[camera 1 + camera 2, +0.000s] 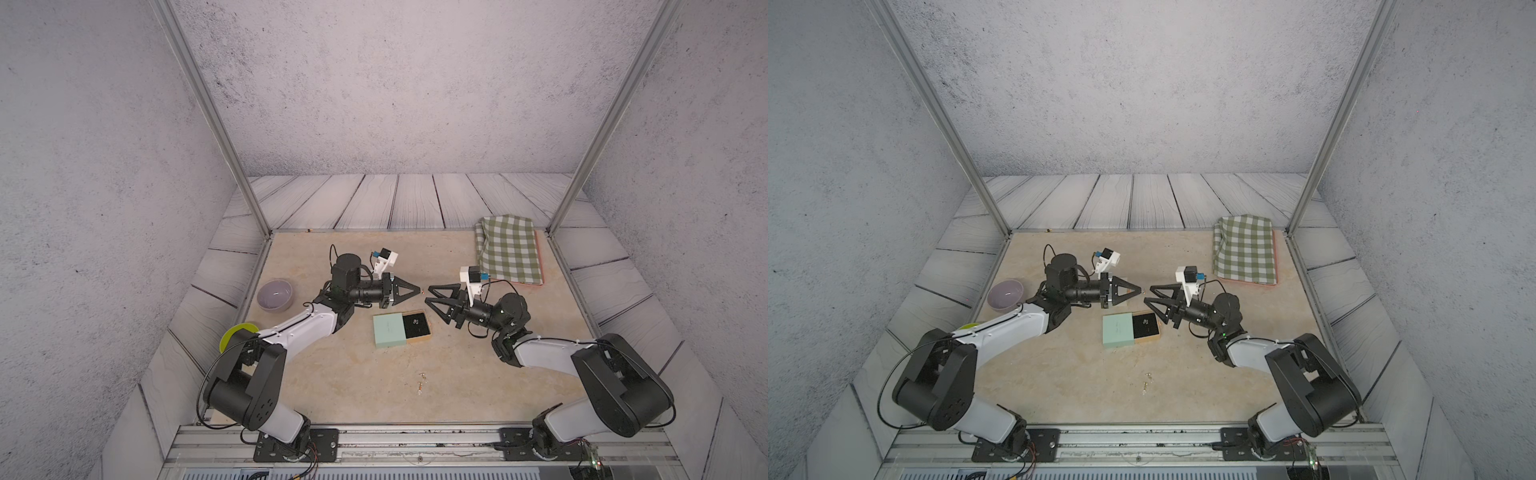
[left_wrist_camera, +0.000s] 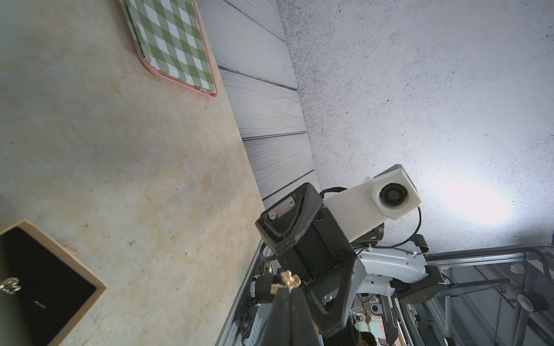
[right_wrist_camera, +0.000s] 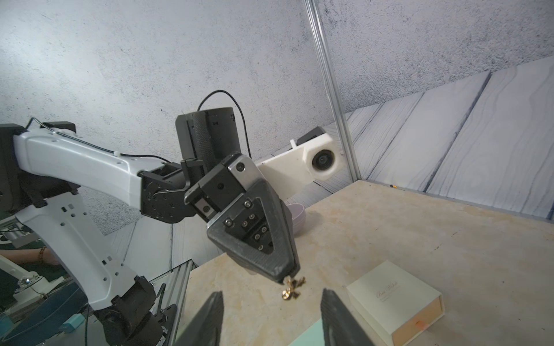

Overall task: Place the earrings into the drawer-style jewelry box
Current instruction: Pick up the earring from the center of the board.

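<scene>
Loose earrings [image 1: 423,376] lie near; farther off the left tool [image 1: 419,292] pinches one toward the spread right tool [image 1: 428,294], seemingly for handover.

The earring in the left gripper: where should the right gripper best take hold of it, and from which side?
Grip the earring by its free end, which sticks out past the shut left gripper. Come head-on from the tip side, where the open right gripper faces it.

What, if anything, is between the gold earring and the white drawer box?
No object lies between them. But the jewelry box has its drawer pushed shut, so the earring pinched in the left end effector cannot go in yet.
</scene>
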`<state>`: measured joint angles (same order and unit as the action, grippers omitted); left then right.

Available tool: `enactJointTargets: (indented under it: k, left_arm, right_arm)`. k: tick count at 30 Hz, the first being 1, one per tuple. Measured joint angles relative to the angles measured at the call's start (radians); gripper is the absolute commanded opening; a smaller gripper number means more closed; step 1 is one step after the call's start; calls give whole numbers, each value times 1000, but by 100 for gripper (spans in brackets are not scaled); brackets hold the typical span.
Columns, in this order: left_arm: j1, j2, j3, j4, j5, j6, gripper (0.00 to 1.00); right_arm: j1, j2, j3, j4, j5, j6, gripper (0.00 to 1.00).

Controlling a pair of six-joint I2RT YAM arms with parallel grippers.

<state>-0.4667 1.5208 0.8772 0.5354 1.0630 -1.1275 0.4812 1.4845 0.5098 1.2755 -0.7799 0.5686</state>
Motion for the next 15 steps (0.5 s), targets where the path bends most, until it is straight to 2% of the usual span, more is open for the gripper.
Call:
enactJointTargets:
  k: [3, 11, 15]
  left_arm:
    - [0, -8, -2, 0, 0, -3, 0]
    - [0, -27, -6, 0, 0, -4, 0]
    - [0, -38, -9, -1, -1, -3, 0]
  right_arm:
    - [0, 27, 31, 5, -21, 41, 46]
    - [0, 91, 61, 34, -71, 137, 47]
    - [0, 100, 63, 51, -87, 167, 43]
